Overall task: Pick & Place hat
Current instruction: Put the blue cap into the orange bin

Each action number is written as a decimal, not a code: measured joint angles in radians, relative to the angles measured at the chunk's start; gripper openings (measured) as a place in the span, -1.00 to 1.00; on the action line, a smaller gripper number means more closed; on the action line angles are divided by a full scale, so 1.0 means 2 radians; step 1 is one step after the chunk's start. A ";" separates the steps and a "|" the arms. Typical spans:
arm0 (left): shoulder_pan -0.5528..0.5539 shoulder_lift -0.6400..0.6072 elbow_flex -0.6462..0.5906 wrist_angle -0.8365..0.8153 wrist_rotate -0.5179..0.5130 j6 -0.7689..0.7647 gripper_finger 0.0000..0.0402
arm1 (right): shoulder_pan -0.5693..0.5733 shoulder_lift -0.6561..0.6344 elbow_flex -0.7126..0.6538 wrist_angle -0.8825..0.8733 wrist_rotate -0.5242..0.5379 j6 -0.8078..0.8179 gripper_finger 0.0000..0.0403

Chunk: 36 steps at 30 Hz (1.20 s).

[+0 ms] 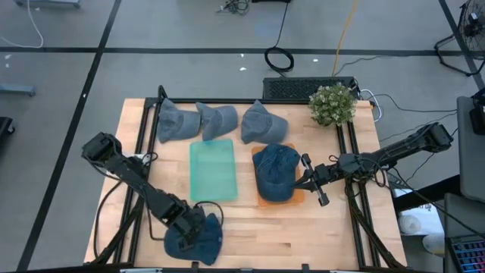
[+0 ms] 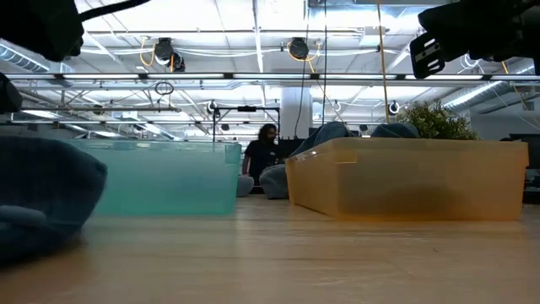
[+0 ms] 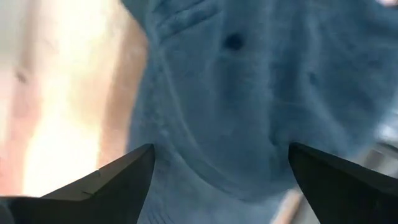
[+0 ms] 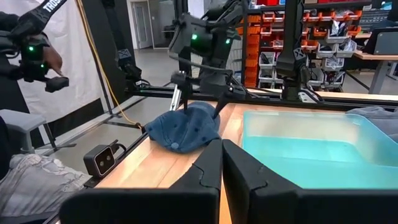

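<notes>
1. Left pincer [image 1: 193, 231] is down over the denim hat [image 1: 198, 239] at the tabletop's [image 1: 303, 227] near edge, fingers spread either side of it, not pinching yet.
2. Right pincer [image 1: 312, 180], pressed together, hangs beside the orange bin [image 1: 297, 199], which already holds a hat.
3. The teal bin [image 1: 212, 170] sits empty; three hats wait along the far edge.

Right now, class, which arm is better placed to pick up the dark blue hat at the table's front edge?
The left: its tool is open directly over the dark blue hat. The right tool, shut, is beside the orange bin.
</notes>
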 joint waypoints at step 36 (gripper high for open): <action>-0.045 0.141 0.217 -0.265 -0.118 0.132 0.87 | 0.000 0.000 0.000 0.000 0.002 0.012 -1.00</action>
